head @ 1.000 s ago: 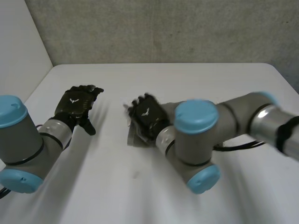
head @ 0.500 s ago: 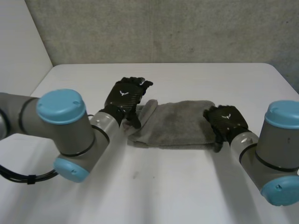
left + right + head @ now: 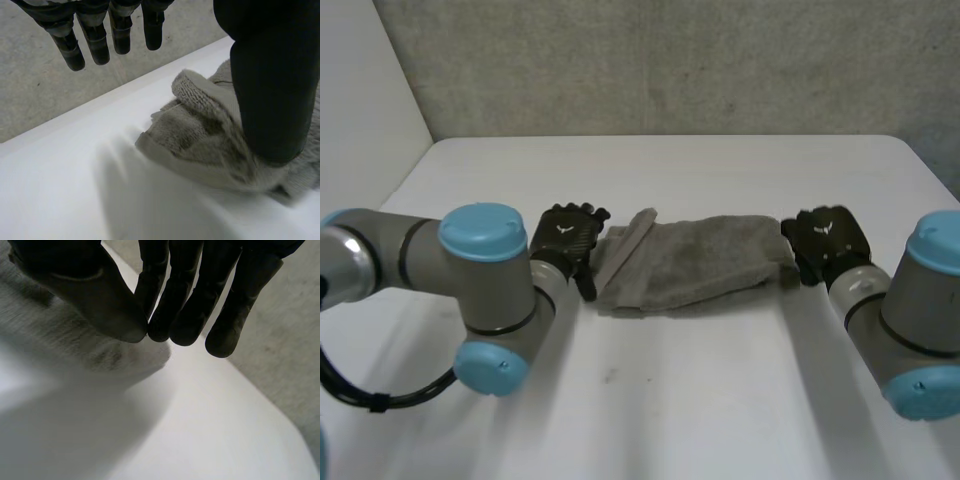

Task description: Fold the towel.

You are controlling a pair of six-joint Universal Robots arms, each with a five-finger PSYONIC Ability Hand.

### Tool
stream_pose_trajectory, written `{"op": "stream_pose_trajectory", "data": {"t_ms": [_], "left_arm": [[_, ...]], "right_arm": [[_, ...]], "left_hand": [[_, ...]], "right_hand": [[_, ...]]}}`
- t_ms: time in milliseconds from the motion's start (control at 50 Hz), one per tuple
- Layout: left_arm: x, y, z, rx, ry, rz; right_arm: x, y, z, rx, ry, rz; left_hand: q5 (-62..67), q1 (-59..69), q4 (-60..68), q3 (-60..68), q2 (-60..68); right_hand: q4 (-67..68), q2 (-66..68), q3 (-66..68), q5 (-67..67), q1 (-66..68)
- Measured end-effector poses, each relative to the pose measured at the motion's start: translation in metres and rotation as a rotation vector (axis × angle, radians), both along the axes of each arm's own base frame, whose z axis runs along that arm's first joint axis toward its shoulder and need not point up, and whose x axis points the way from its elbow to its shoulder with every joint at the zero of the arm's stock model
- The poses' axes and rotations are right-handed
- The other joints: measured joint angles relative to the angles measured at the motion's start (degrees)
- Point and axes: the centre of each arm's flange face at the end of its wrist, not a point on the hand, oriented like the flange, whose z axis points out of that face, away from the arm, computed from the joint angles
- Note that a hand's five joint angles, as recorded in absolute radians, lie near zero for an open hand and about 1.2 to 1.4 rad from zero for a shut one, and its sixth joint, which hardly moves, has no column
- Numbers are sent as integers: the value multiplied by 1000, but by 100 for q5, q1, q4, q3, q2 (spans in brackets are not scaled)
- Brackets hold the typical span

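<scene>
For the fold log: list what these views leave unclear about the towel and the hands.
Layers of the towel: in the head view the top layer covers whatever lies beneath, so the fold count is unclear.
Towel's end by the left hand: in the left wrist view the thumb covers it.
Whether the right hand holds the towel: in the right wrist view the hand hides the contact.

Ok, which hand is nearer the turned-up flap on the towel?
Left. The left hand sits beside the flap, thumb on the towel; the right hand is at the towel's opposite end.
</scene>
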Motion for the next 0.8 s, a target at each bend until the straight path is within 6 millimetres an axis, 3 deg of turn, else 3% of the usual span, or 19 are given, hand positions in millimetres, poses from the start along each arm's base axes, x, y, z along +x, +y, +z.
{"op": "stream_pose_trajectory", "data": {"t_ms": [80,320,340,380,440,480,640,800], "left_arm": [[7,10,10,0,3,6],[29,15,18,11,0,49],[31,15,18,12,0,53],[36,14,19,17,2,66],[40,14,22,16,12,74],[41,14,24,13,21,77],[39,13,38,-4,78,80],[37,15,42,-8,97,70]], "right_arm": [[12,-5,13,-43,-8,35],[97,19,37,-59,-98,338],[100,20,37,-53,-102,344],[106,26,37,-23,-113,342],[101,27,37,7,-118,283],[92,25,37,20,-116,230],[28,19,19,107,-82,34],[-3,32,-7,200,-75,43]], "left_hand": [[-17,-15,-11,-12,-12],[-18,-49,-50,-60,-67],[-18,-49,-52,-62,-69],[-18,-68,-74,-87,-92],[-19,-84,-87,-105,-108],[-20,-84,-91,-110,-112],[-24,-103,-113,-118,-128],[-26,-115,-127,-140,-141]], "right_hand": [[0,0,0,4,0],[-187,-161,-153,-174,-177],[-423,-464,-449,-415,-486],[-2841,-2868,-2781,-2955,-2860],[-4679,-4690,-4661,-4839,-4733],[-4965,-4906,-4888,-5111,-4979],[-4881,-4890,-4818,-4827,-4850],[-4755,-4807,-4697,-4672,-4695]]}}
